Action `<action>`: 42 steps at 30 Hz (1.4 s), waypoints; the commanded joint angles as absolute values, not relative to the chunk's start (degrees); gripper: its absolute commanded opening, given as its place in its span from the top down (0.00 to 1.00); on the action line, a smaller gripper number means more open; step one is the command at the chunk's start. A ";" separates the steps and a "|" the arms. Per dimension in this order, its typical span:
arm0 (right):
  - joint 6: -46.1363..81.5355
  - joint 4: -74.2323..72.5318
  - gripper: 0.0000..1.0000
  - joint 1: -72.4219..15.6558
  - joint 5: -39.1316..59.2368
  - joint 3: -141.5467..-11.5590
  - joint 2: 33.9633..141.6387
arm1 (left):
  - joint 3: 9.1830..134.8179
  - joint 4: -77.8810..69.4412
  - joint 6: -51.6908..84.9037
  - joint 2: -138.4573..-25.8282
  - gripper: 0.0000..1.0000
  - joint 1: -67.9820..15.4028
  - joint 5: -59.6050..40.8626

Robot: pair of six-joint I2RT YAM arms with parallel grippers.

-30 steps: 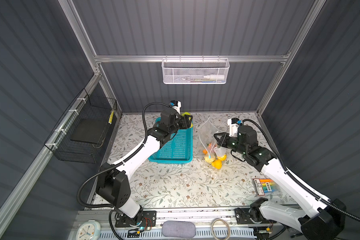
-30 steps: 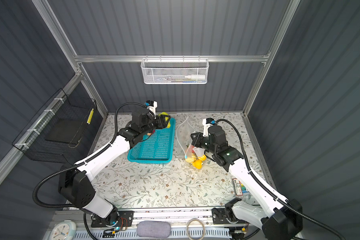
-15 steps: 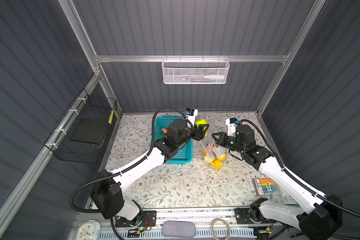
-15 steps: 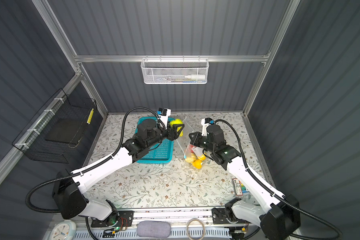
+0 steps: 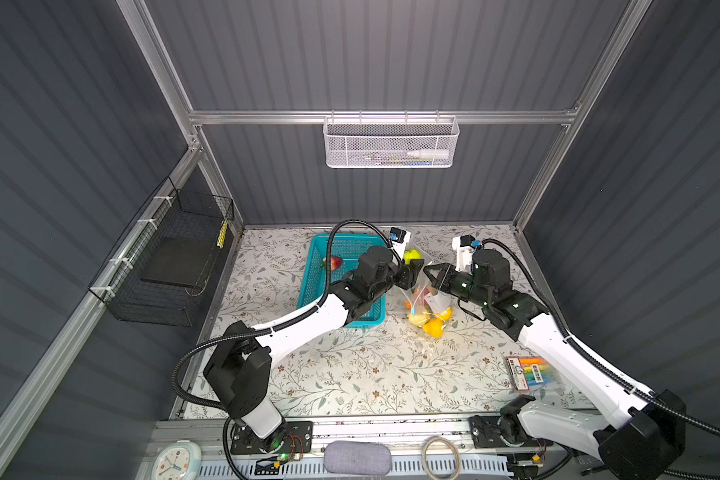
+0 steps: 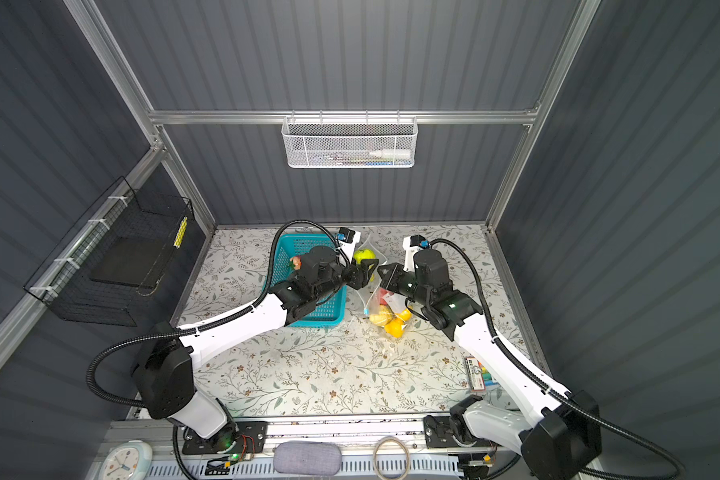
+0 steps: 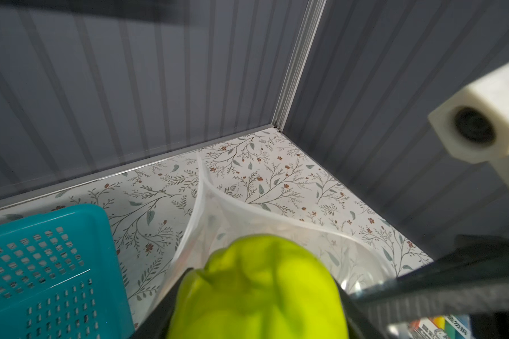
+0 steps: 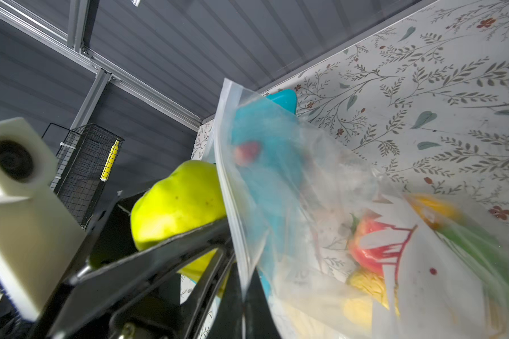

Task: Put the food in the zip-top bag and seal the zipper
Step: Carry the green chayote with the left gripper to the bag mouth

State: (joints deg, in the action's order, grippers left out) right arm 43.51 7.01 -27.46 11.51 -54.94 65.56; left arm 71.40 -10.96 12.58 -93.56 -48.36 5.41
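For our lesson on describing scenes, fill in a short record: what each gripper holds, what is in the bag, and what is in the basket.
left gripper: shut on green fruit, at mouth of bag
right gripper: shut on bag edge, mouth held up
in bag: yellow, orange and red food
basket: holds one red fruit
zipper: open

The bag lies on the table just right of the basket, food in its near end. One fruit sits in the basket, far left. The left gripper holds a pepper just right of the basket's far corner, at the bag's mouth; the right gripper pinches that mouth, further right. The markers lie well right, nearer front.
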 commanded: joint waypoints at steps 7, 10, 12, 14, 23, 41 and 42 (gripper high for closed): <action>43.15 5.98 1.00 -27.33 11.41 -54.31 64.51 | 74.47 -2.10 9.79 -95.98 0.37 -48.81 9.23; 43.16 5.80 1.00 -27.30 12.03 -54.58 64.73 | 75.12 -0.09 9.67 -96.07 0.36 -48.84 9.31; 43.22 5.63 1.00 -27.33 12.55 -54.76 65.29 | 75.20 0.47 9.93 -96.07 0.35 -48.86 9.20; 43.42 5.26 1.00 -27.33 13.07 -54.76 65.91 | 75.56 1.12 9.94 -96.14 0.33 -48.83 9.16; 43.42 5.09 1.00 -27.33 13.52 -54.58 66.27 | 76.76 2.35 11.58 -95.82 0.18 -48.85 10.46; 43.24 5.54 1.00 -27.31 12.66 -53.70 64.77 | 79.03 2.13 13.67 -85.93 0.04 -48.38 12.64; 43.24 5.56 1.00 -27.28 12.55 -53.61 64.56 | 78.88 2.34 13.23 -85.53 0.04 -48.12 13.57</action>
State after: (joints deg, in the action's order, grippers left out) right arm 43.51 5.96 -27.46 12.84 -54.30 66.04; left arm 77.56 2.07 14.11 -87.18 -48.45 10.81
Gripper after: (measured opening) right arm 0.042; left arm 0.960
